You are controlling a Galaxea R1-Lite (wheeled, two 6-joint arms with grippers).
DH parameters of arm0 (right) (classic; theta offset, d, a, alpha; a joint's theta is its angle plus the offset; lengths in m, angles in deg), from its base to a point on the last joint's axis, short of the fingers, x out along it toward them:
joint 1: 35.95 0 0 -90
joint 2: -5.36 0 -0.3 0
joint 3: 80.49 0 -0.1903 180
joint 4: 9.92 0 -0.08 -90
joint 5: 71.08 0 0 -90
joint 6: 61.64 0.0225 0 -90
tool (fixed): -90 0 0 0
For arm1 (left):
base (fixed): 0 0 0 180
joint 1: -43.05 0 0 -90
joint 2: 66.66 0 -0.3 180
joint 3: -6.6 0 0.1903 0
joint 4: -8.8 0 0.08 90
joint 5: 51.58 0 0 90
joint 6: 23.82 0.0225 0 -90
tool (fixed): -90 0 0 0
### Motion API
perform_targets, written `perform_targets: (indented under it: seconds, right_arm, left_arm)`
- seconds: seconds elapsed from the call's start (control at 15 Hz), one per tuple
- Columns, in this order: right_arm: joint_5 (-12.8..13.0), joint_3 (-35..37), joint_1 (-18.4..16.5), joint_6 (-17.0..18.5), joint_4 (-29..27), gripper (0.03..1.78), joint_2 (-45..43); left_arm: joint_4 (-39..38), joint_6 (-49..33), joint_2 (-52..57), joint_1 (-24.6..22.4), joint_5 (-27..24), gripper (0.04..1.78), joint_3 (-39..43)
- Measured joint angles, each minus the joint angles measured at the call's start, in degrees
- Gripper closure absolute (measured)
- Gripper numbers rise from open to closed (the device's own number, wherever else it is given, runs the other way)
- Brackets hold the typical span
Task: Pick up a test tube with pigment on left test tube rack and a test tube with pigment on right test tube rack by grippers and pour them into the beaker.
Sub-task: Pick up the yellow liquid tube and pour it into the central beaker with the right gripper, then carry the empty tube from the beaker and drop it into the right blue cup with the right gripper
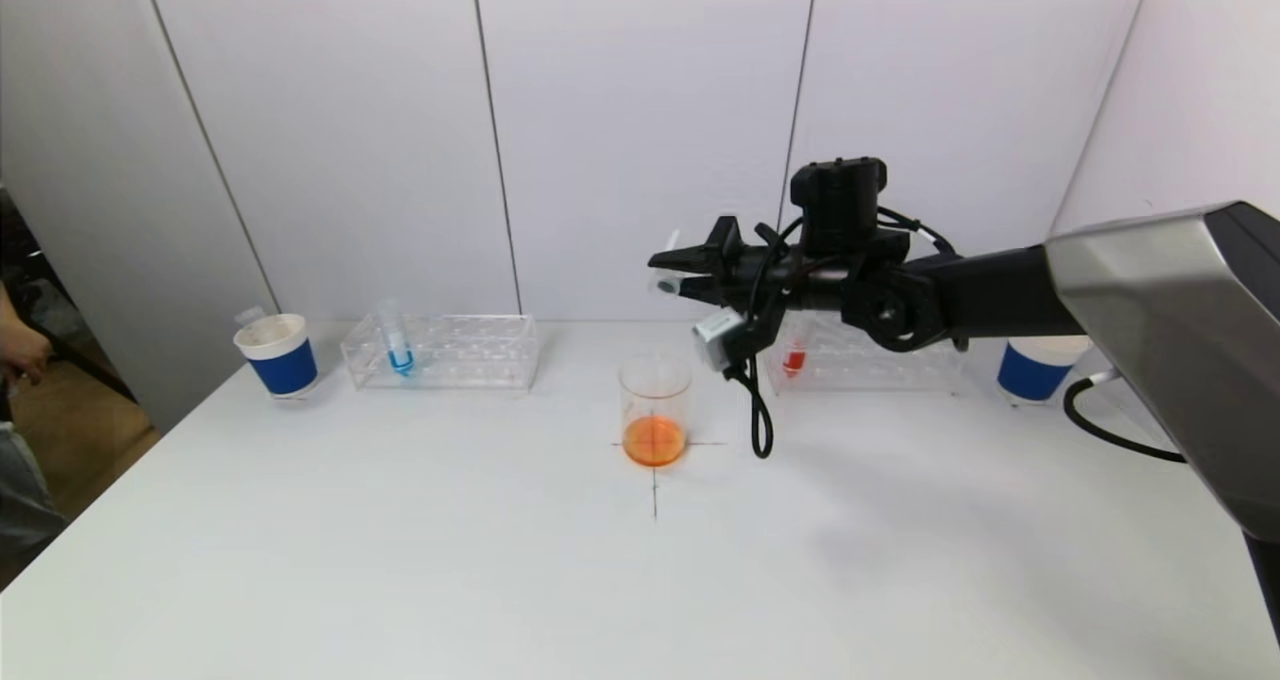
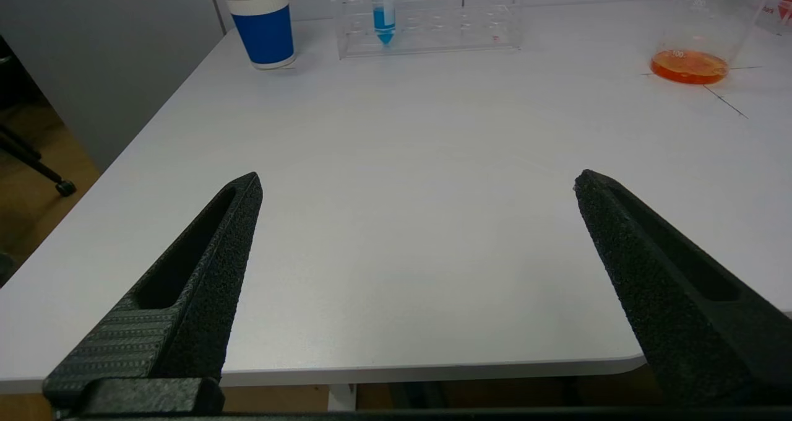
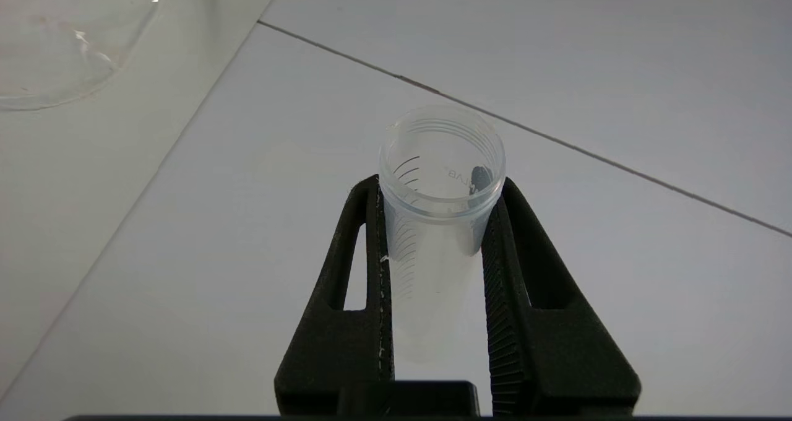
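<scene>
While your right tool (image 3: 433, 223) is pinching an emptied tube (image 3: 440, 179) above the beaker (image 1: 655, 410), your left tool (image 2: 414, 272) is spread wide, leaving the blue tube (image 1: 397, 345) unpoured.

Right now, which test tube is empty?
The test tube clamped in the right gripper; the racked blue tube and red tube hold pigment.

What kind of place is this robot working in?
Probably a lab-style test bench: a white table with clear test tube racks, a beaker of orange liquid, and the right gripper holding an emptied tube.
</scene>
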Motion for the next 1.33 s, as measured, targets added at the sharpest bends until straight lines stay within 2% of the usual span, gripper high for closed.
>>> perform_targets:
  seconds: [0.53, 0.73, 0.87, 1.07, 1.13, 1.33]
  right_arm:
    - [0.1, 0.2, 0.7, 21.2, -1.4, 1.33, -5.0]
    - [0.7, 0.3, 0.2, 27.7, -8.0, 1.33, -8.0]
    - [1.5, 0.2, -0.8, 31.6, -10.6, 1.33, -9.9]
    - [1.5, 0.2, -2.8, 37.6, -11.0, 1.33, -12.7]
    - [1.5, 0.3, -3.8, 40.2, -12.1, 1.33, -13.8]
    - [1.3, 0.5, -7.4, 45.1, -15.8, 1.33, -16.6]
  left_arm:
    - [0.0, 0.0, 0.0, 0.0, 0.0, 0.06, 0.0]
    - [0.0, 0.0, 0.0, 0.0, 0.0, 0.06, 0.0]
    - [0.0, 0.0, 0.0, 0.0, 0.0, 0.06, 0.0]
    - [0.0, 0.0, 0.0, 0.0, 0.0, 0.06, 0.0]
    - [0.0, 0.0, 0.0, 0.0, 0.0, 0.06, 0.0]
    - [0.0, 0.0, 0.0, 0.0, 0.0, 0.06, 0.0]
